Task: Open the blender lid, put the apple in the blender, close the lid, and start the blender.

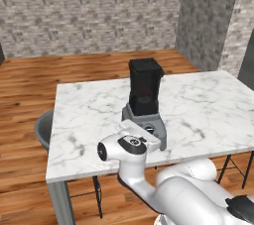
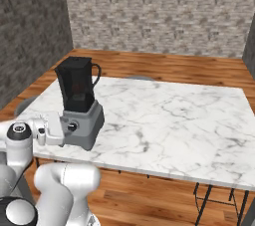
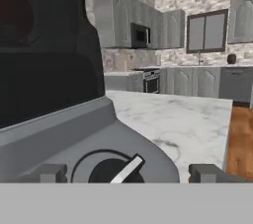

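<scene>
The blender (image 1: 145, 101) stands near the front edge of the marble table (image 1: 208, 110), a grey base under a tall dark jar (image 2: 76, 86). The blender lid (image 1: 144, 62) lies flat on the jar's top. A dim reddish shape, the apple (image 1: 143, 90), shows through the jar wall. My gripper (image 3: 129, 172) is open, right in front of the base. Its fingertips (image 3: 52, 172) stand on either side of the round black dial (image 3: 109, 168), whose white pointer slants up to the right. From the base views the hand (image 2: 52, 126) is level with the dial (image 2: 72, 126).
A round grey stool (image 1: 43, 129) stands by the table's left side, with dark stool legs (image 1: 233, 165) under the front right. The marble top stretches bare to the right of the blender (image 2: 174, 115). Kitchen cabinets (image 3: 148, 30) line the far wall.
</scene>
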Robot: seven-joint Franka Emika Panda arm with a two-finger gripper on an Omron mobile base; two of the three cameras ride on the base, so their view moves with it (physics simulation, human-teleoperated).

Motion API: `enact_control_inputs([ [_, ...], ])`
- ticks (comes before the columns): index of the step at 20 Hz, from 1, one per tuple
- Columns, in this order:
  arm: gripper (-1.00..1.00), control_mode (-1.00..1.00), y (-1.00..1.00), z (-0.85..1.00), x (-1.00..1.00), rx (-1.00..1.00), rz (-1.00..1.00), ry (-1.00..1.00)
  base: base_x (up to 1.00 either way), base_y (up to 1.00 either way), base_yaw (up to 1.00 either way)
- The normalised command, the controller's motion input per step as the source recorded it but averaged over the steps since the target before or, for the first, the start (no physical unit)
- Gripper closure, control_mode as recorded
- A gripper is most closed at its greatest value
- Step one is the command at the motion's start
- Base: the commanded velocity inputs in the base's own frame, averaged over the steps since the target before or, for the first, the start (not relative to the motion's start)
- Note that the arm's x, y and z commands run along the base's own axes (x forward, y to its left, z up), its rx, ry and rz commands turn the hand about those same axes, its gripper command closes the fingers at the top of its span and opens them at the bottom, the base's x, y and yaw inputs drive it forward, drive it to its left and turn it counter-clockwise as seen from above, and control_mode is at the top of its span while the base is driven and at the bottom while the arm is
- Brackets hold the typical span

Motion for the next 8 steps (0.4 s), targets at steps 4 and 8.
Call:
enact_control_inputs([
  [4,-1.00,-1.00,0.14,-0.34,0.19,0.00,0.15,-0.01,0.00,0.00,0.00],
  [8,-1.00,-1.00,0.18,-0.30,0.16,0.00,0.13,0.00,0.00,0.00,0.00],
])
